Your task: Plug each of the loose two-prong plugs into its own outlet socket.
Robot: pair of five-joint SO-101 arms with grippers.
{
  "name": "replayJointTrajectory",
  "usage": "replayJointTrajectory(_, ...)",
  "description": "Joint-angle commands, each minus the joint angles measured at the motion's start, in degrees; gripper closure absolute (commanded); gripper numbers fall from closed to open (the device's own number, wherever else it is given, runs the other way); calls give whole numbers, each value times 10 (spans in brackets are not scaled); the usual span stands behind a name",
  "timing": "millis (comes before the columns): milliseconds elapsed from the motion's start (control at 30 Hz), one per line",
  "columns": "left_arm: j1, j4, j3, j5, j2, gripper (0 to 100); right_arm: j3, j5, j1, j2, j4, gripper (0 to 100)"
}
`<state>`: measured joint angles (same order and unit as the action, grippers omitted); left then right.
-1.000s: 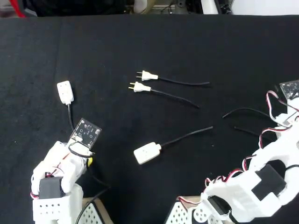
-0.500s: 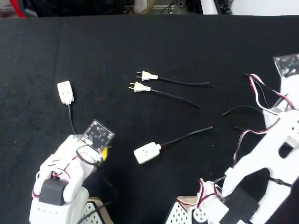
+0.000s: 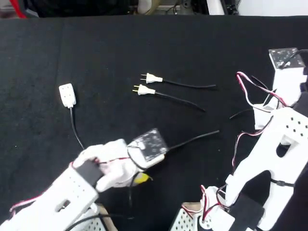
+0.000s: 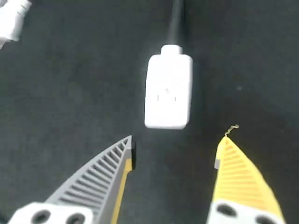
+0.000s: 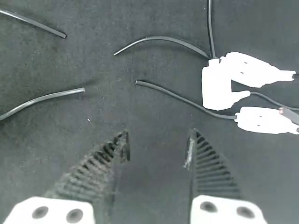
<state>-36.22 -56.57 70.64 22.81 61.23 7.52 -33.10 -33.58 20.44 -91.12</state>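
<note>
— Where is the left tool?
— It hangs over the black surface, with its grey and yellow fingers spread wide and nothing between them.
— And the socket?
— A white socket lies flat just ahead of the fingertips, in line with the gap. Its cord runs straight away from the tool. The fingers look clear of it.
— The plugs?
— There are two, side by side and well beyond that tool: the farther plug and the nearer plug. Their prongs point away from their cords. A white blur at the edge of the left wrist view may be one of them, but I can't be sure.
— Is there another socket?
— Yes, a second socket lies well off to the left tool's outer side. Its cord trails back toward that arm.
— And the right tool?
— Its fingers are apart too, and empty. Loose black cord ends lie on the surface just ahead of it.
</note>
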Motion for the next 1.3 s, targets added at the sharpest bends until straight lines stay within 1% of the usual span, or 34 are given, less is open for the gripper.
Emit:
replayJointTrajectory(0, -32, 81, -85, -3, -163, 716, -31, 1, -8, 17, -3, 811)
replayJointTrajectory(133, -58, 136, -112, -2, -313, 719, -33, -16, -37, 17, -3, 811)
replayJointTrajectory(233, -83, 146, -136, 2, -404, 741, -31, -33, -56, 17, -3, 811)
replayJointTrajectory(367, -86, 125, -185, 35, -455, 825, -31, -49, -73, 17, -3, 811)
replayJointTrajectory(467, -86, 121, -189, 35, -460, 852, -17, -61, -75, 16, 0, 811)
replayJointTrajectory(567, -82, 113, -186, 41, -450, 855, 11, -62, -75, 17, 26, 811)
replayJointTrajectory(767, -39, 22, -187, 131, -381, 868, 51, -63, -76, 17, 62, 811)
replayJointTrajectory(900, 22, -47, -187, 193, -296, 970, 52, -64, -74, 17, 62, 811)
replayJointTrajectory(1033, 95, -83, -179, 251, -215, 972, 53, -64, -72, 17, 62, 811)
replayJointTrajectory(1167, 158, -83, -139, 332, -145, 970, 53, -64, -71, 17, 62, 811)
replayJointTrajectory(1233, 178, -83, -124, 353, -122, 970, 53, -64, -71, 17, 62, 811)
replayJointTrajectory(1267, 181, -83, -115, 349, -113, 970, 53, -64, -71, 17, 62, 811)
